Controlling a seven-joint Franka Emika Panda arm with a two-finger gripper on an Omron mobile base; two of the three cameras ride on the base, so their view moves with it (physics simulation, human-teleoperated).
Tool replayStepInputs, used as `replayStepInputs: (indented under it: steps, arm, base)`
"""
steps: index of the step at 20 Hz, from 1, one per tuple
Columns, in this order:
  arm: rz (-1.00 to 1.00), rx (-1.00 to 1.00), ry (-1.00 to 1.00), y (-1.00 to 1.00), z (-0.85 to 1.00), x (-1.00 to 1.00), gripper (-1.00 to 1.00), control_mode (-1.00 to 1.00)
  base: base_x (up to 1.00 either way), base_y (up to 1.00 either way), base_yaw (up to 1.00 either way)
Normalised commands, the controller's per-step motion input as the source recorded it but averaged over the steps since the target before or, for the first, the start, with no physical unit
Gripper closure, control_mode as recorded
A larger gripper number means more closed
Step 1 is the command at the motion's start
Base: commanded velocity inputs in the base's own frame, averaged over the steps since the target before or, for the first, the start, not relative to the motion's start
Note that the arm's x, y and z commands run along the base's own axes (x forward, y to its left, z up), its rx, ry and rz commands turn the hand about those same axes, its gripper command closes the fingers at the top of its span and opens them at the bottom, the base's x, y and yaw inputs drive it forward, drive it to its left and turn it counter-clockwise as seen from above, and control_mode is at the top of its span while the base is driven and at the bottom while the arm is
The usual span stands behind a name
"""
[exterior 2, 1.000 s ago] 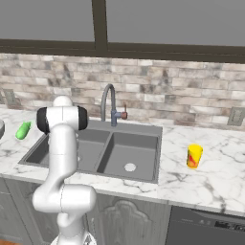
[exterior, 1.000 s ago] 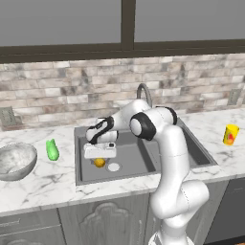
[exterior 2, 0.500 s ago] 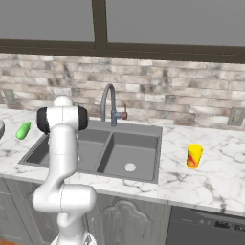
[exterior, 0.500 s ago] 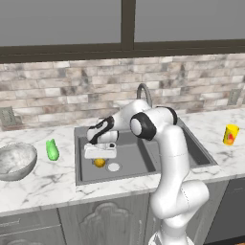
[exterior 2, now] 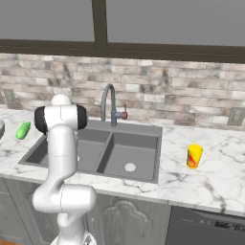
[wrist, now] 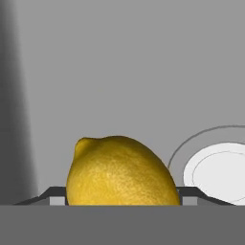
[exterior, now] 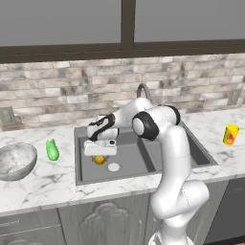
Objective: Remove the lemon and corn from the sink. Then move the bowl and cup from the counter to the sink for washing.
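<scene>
Your lemon [wrist: 122, 171] is held just above the floor of the sink's [exterior: 143, 167] left basin, just beside the round white drain [wrist: 217, 172], and in the hand view it lies between the two dark fingertips [wrist: 48, 195], one at each flank. The gripper [exterior: 99, 154] is down in that basin right over the fruit, its fingers closed in against the lemon's sides, pinching it; the lemon has left the basin floor. Looking outward, you find the corn [exterior: 52, 150] lying on the marble counter [exterior: 43, 184] to the left of the sink, and the bowl [exterior: 16, 160] further left near the edge. The cup [exterior: 230, 134] stands upright on the counter well to the right of the sink, beyond the curved faucet [exterior 2: 109, 103].
</scene>
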Motion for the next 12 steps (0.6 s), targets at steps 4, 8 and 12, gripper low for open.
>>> replayStepInputs:
  steps: [4,8,12]
  arm:
    - [0.00,0.00,0.00,0.00,0.38,-0.19,1.00,-1.00]
    - [0.00,0.00,0.00,0.00,0.36,-0.20,1.00,-1.00]
    - [0.00,0.00,0.00,-0.02,0.35,-0.22,1.00,-1.00]
  base:
    - [0.00,0.00,0.00]
    - [0.00,0.00,0.00]
    - [0.00,0.00,0.00]
